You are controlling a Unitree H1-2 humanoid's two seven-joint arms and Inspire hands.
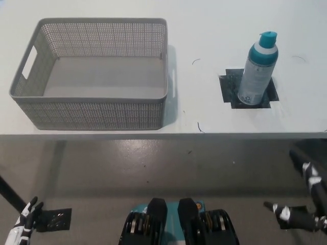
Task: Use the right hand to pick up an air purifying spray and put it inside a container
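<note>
Right hand (292, 216) hangs low at the picture's bottom right, below the table edge and over the floor, holding nothing, with its fingers apart and one pointing toward the left. Another finger runs up along the right border.

The spray (257, 70) stands upright on the table (204, 117), on the right part of it, well apart from that hand. It is a can with a white and grey body, a teal band near the shoulder and a teal cap. It stands on a dark square patch (230, 89) marked on the white tabletop.

To the left of the spray, with bare table between them, sits the basket (92, 115), a grey perforated box with a slot handle in its left wall. Nothing lies in it.

Left hand (23, 222) rests at the bottom left corner, also below the table; only part of it shows, but it is open.
</note>
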